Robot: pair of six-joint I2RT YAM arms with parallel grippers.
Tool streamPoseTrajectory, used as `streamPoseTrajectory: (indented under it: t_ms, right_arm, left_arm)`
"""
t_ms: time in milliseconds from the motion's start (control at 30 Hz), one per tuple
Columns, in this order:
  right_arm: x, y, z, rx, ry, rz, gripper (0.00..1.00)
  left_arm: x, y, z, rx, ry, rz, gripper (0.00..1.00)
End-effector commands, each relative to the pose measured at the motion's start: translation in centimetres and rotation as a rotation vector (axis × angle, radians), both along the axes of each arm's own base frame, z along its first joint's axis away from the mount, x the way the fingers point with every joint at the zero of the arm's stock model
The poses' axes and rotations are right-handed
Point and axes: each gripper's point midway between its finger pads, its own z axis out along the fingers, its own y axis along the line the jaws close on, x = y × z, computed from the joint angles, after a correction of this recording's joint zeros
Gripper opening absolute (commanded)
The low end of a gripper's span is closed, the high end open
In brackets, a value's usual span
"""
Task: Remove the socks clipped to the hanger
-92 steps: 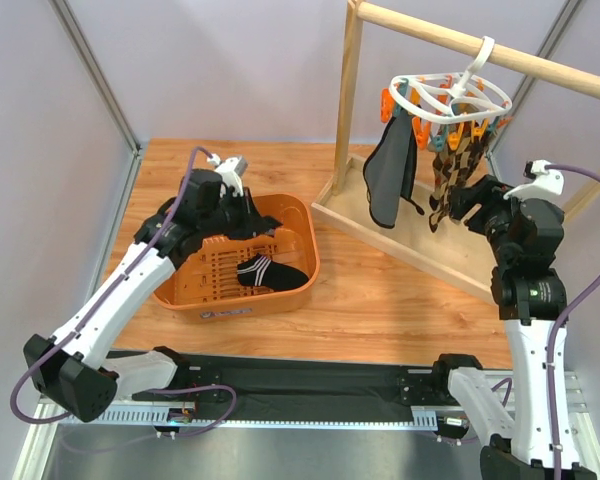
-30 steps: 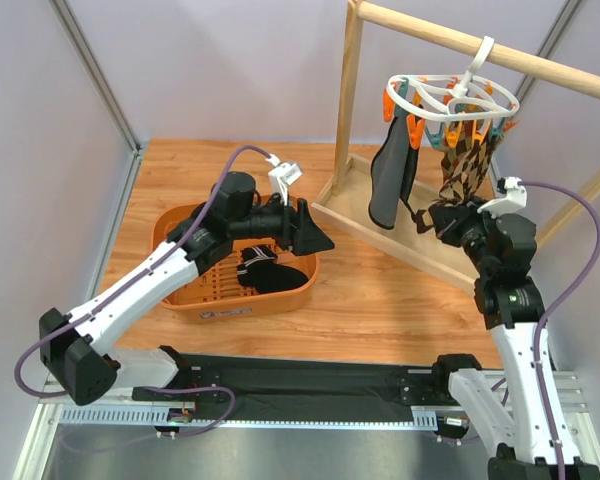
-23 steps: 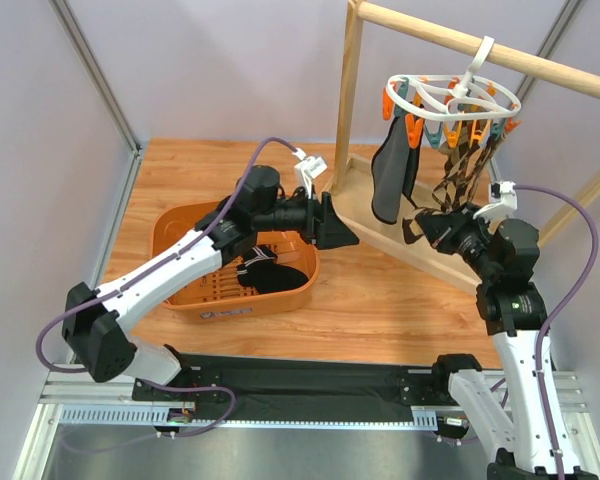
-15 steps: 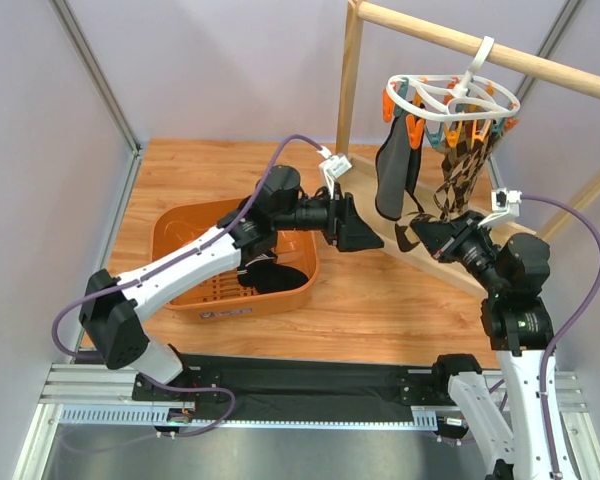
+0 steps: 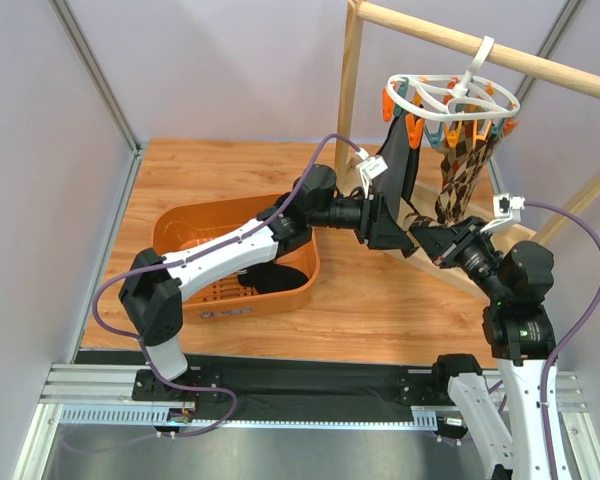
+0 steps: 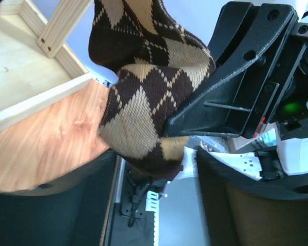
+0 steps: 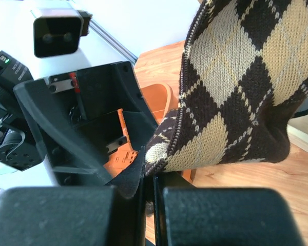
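Observation:
The white hanger (image 5: 450,100) hangs from the wooden rail by its hook. Clipped to it are a black sock (image 5: 395,165) and brown-and-tan argyle socks (image 5: 462,170). My right gripper (image 5: 432,240) is shut on the lower end of an argyle sock (image 7: 236,87), pinching its edge between the fingers (image 7: 153,177). My left gripper (image 5: 395,225) has reached across beside it. In the left wrist view its jaws stand open on either side of the argyle sock's tip (image 6: 143,123), with the left gripper (image 6: 154,197) just below the fabric. The right gripper's body (image 6: 246,87) is close by.
The orange basket (image 5: 195,225) sits at the left-middle of the table with a dark sock (image 5: 280,278) in it. The wooden rail frame (image 5: 348,110) and its base tray (image 5: 435,262) stand at the back right. The two grippers are nearly touching.
My left arm swung from over the basket rightward to the argyle sock. My right gripper drew the sock's lower end down and left. The left jaws opened.

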Motion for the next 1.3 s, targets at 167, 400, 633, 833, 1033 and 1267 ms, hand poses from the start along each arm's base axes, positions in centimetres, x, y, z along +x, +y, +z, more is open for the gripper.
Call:
streamPoseTrajectory:
  t_ms: [167,400,633,833,1033,1267]
  right_arm:
    - [-0.5,-0.9,0.7,-0.031,-0.007,-0.056,0.06]
    - [-0.8,-5.3,-0.6,-0.136,0.140,-0.304,0.52]
    - [0.8,-10.2,2.6,-0.262,0.241,-0.560,0.56]
    - [4.5,-12.2,7.9,-0.365,0.105,-0.643,0.60]
    - [8.3,-11.5,10.1,-0.443,0.088,-0.562,0.53]
    - [10.3,-12.1,12.4,-0.454,0.007,-0.561,0.50]
  left_arm:
    - [-0.1,-1.0,3.4,-0.087,-0.049,-0.033,0.21]
    - [0.6,-1.1,2.8,-0.034,-0.071,0.022,0.00]
    - [1.1,-1.5,2.1,0.054,-0.175,0.094,0.00]
    - [0.8,-1.3,1.6,0.075,-0.197,0.103,0.00]
    - [0.5,-0.4,2.1,0.083,-0.217,0.108,0.00]
    - [0.1,0.0,2.4,0.073,-0.219,0.105,0.00]
